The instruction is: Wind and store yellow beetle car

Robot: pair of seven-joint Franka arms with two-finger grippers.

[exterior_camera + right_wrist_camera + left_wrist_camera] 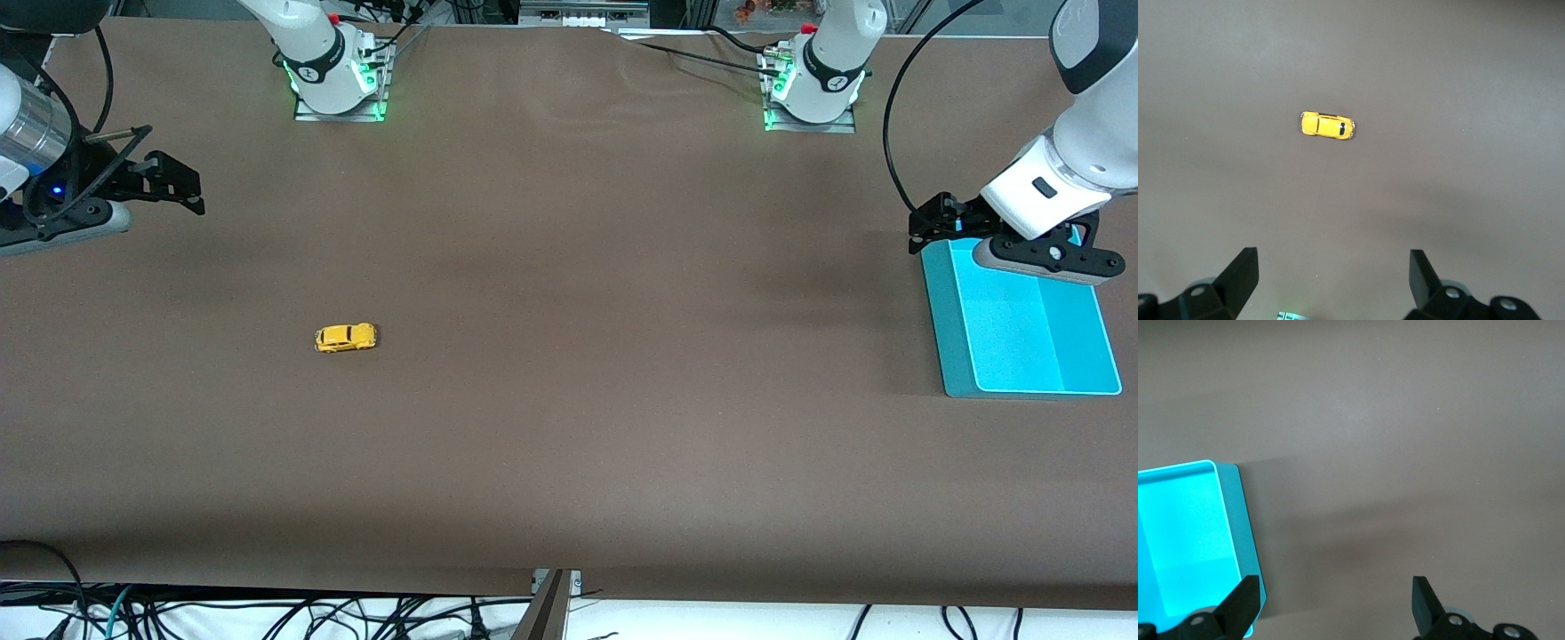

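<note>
Right gripper (1331,280) is up in the air at the right arm's end of the table w/ fingers spread wide and nothing between them; left gripper (1335,607), likewise spread and empty, waits over the rim of the turquoise tray (951,356) at the left arm's end. Yellow beetle car (346,337) sits on its wheels on the brown table (569,444), untouched, toward the right arm's end and well apart from the tray. Step in hand looks like the approach, pre-grasp: next move prob. calls for the right gripper to descend over the car, align jaws across its narrow body and pinch gently, since the car is far smaller than the gripper.
</note>
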